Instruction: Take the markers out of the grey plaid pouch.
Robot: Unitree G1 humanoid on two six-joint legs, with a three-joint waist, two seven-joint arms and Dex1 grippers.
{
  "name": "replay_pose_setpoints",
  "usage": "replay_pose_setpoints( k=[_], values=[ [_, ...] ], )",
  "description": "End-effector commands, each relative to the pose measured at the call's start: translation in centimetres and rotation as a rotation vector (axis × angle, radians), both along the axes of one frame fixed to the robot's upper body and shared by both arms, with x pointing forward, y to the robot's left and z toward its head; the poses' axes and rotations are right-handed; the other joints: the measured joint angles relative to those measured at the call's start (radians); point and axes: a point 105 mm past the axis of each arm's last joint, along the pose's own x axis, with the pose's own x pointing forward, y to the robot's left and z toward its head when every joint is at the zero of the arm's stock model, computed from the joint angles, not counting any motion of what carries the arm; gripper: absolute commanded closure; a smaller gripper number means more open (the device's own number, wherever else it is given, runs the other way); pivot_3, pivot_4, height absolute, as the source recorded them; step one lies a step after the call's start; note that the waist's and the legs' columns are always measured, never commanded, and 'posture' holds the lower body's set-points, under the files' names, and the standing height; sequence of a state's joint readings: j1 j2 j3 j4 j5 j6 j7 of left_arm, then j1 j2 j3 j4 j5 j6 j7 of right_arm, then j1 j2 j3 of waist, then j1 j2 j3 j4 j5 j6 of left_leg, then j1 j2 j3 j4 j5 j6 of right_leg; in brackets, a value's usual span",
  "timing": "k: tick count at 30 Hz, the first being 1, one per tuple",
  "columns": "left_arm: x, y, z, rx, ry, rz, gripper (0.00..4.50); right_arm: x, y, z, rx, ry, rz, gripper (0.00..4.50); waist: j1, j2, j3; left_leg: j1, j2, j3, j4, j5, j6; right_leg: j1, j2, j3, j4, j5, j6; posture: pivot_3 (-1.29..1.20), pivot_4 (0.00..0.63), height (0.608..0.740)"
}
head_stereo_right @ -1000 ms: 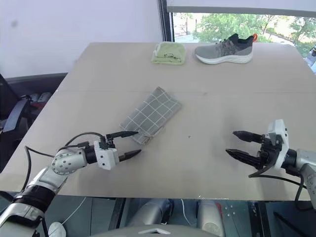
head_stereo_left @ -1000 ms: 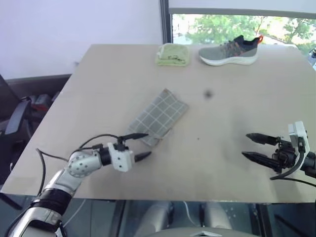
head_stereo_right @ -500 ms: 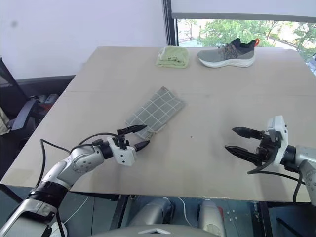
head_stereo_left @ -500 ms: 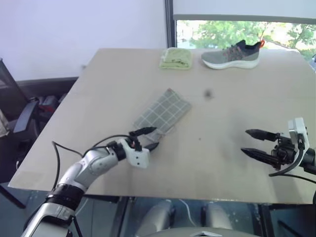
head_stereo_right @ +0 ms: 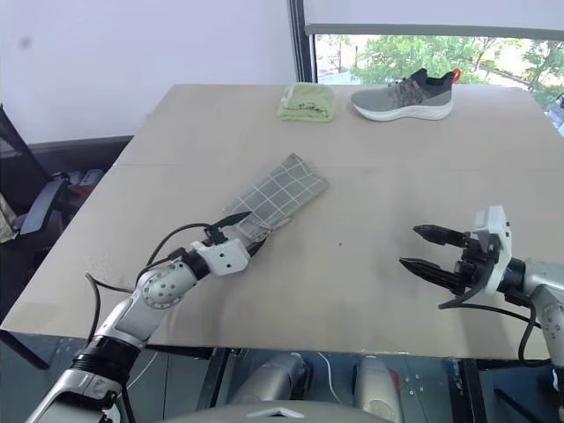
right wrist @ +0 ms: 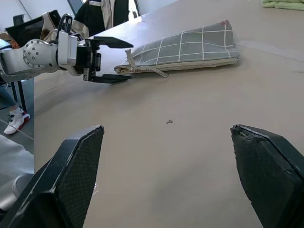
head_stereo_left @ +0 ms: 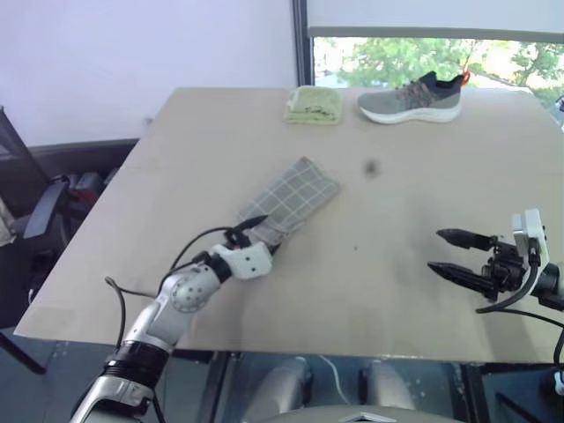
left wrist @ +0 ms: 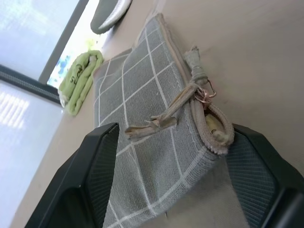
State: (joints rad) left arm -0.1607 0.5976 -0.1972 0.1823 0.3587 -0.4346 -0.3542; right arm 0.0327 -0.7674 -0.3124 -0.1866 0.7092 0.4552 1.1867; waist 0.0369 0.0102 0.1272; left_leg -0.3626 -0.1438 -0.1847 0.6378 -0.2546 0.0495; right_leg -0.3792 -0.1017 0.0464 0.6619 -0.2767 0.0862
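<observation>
Lining up on the pouch mouth

My left gripper (left wrist: 161, 190) stood wide, straddling the grey plaid pouch (head_stereo_left: 286, 201) at table centre; right gripper (head_stereo_left: 458, 256) wide at four o'clock. Next I needed to pinch that end.

Bright daylight from far window (head_stereo_left: 423, 53)

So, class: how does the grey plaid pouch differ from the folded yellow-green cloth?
The grey plaid pouch is grey with white grid lines; the folded yellow-green cloth is plain. The pouch lies mid-table at the left gripper; the cloth sits at the far edge beside the sneaker. Both are fabric.
</observation>
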Motion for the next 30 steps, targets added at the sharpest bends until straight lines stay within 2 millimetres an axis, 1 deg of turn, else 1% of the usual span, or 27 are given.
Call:
replay_pose_setpoints(
  k=[1,2,3,4,5,6,10,12,15,18,20,22,24,25,26,28,30],
  values=[
    [-0.2,3.0,-3.4,0.085,0.152,0.132,2.33,0.2,0.2,0.7,-0.002,-0.042,0.009,0.14,-0.002,0.000,0.000,0.000,0.000,0.000,0.000,0.000,0.000,0.000,0.000,0.000,0.000,0.000,0.000,0.00,0.150,0.740],
    [-0.1,3.0,-3.4,0.085,0.154,0.135,2.82,0.3,0.2,0.7,-0.002,-0.043,0.009,0.14,-0.001,0.000,0.000,0.000,0.001,0.000,-0.001,0.000,0.000,0.000,0.000,0.000,0.000,0.000,0.000,0.00,0.150,0.740],
    [-0.1,3.0,-3.4,0.082,0.157,0.141,3.45,0.3,0.2,0.7,-0.003,-0.044,0.009,0.14,-0.001,0.000,0.000,0.000,0.001,0.000,-0.001,0.000,0.000,0.000,0.000,0.000,-0.001,0.000,0.000,0.00,0.150,0.740],
    [-0.1,3.0,-3.5,0.080,0.161,0.146,3.45,0.3,0.2,0.7,-0.002,-0.045,0.010,0.14,0.000,0.003,-0.002,0.000,0.001,0.000,-0.001,0.000,0.000,0.000,0.000,0.000,-0.001,0.000,0.000,0.00,0.150,0.740],
    [-0.1,3.1,-3.5,0.079,0.163,0.149,3.88,0.3,0.2,0.7,-0.002,-0.046,0.010,0.14,0.000,0.005,-0.003,0.000,0.001,0.000,-0.001,0.000,0.000,0.000,0.000,0.000,-0.001,0.000,0.000,0.00,0.150,0.740],
    [-0.1,3.1,-3.5,0.078,0.164,0.152,4.41,0.4,0.3,0.7,-0.002,-0.047,0.010,0.14,0.000,0.006,-0.004,0.001,0.001,0.000,-0.002,0.000,0.000,0.000,0.000,0.000,-0.001,0.000,0.000,0.00,0.150,0.740],
    [-0.2,2.6,-3.2,0.063,0.152,0.140,4.41,0.5,0.5,0.8,0.001,-0.058,0.011,0.14,0.000,0.006,-0.004,0.001,0.002,0.000,-0.003,0.000,0.000,0.000,0.001,0.000,-0.001,0.000,0.000,0.00,0.150,0.740],
    [-0.3,1.8,-2.6,0.039,0.134,0.109,4.41,0.7,0.9,1.0,0.001,-0.072,0.009,0.14,0.000,0.006,-0.004,0.001,0.002,0.000,-0.003,0.000,0.000,0.000,0.001,0.000,-0.001,0.000,0.000,0.00,0.150,0.740],
    [-0.7,0.0,-1.1,0.002,0.075,0.026,4.41,1.5,2.0,1.3,-0.016,-0.121,-0.001,0.14,-0.001,0.005,-0.004,0.000,0.002,0.001,-0.003,0.000,0.000,-0.001,0.001,0.001,-0.002,0.000,0.000,0.00,0.150,0.740],
    [-1.2,-1.9,0.2,0.000,0.018,-0.070,4.41,3.1,3.9,1.9,-0.042,-0.189,-0.044,0.14,0.001,0.003,-0.002,-0.001,0.002,0.001,-0.004,0.000,0.000,-0.001,0.001,0.001,-0.004,0.000,0.000,0.00,0.150,0.740],
    [-1.4,-3.3,1.2,-0.012,-0.017,-0.121,4.41,4.1,6.0,2.3,-0.064,-0.232,-0.061,0.14,0.002,0.000,-0.001,-0.003,0.001,0.000,-0.004,0.000,0.000,-0.002,0.000,0.000,-0.004,0.000,0.000,0.00,0.150,0.740],
    [-1.4,-4.1,1.8,-0.018,-0.038,-0.143,4.41,4.3,7.8,2.6,-0.075,-0.263,-0.031,0.14,0.007,-0.001,0.000,-0.006,-0.001,0.000,-0.004,0.000,0.000,-0.005,-0.001,0.000,-0.005,0.000,0.000,0.00,0.150,0.740],
    [-1.4,-4.7,2.2,-0.005,-0.062,-0.172,4.41,4.2,9.5,2.6,-0.099,-0.300,0.015,0.14,0.009,-0.002,0.000,-0.014,-0.002,-0.001,-0.002,0.003,-0.005,-0.011,-0.002,-0.001,-0.006,0.000,0.000,0.00,0.150,0.740],
    [-1.7,-5.3,2.5,0.006,-0.081,-0.204,4.41,4.3,10.5,2.3,-0.137,-0.325,0.044,0.14,0.008,-0.004,0.001,-0.020,-0.003,-0.002,0.000,0.003,-0.005,-0.016,-0.002,-0.002,-0.005,0.000,0.000,0.00,0.150,0.740],
    [-1.8,-5.7,2.7,0.012,-0.092,-0.224,4.41,4.3,11.2,1.9,-0.171,-0.344,0.068,0.14,0.007,-0.004,0.001,-0.022,-0.003,-0.002,0.001,0.003,-0.005,-0.018,-0.002,-0.003,-0.006,0.000,0.000,0.00,0.150,0.740],
    [-2.1,-6.5,3.0,0.011,-0.110,-0.259,4.41,4.0,12.4,0.8,-0.227,-0.366,0.133,0.14,0.002,-0.006,0.003,-0.022,-0.003,-0.002,0.001,0.003,-0.005,-0.019,-0.003,-0.003,-0.006,0.000,0.000,0.00,0.150,0.740],
    [-2.3,-6.8,3.1,0.015,-0.121,-0.282,4.41,3.8,13.2,0.2,-0.244,-0.377,0.169,0.14,0.000,-0.009,0.004,-0.023,-0.003,-0.002,0.000,0.003,-0.005,-0.019,-0.003,-0.003,-0.006,0.000,0.000,0.00,0.150,0.740]
  ],
)
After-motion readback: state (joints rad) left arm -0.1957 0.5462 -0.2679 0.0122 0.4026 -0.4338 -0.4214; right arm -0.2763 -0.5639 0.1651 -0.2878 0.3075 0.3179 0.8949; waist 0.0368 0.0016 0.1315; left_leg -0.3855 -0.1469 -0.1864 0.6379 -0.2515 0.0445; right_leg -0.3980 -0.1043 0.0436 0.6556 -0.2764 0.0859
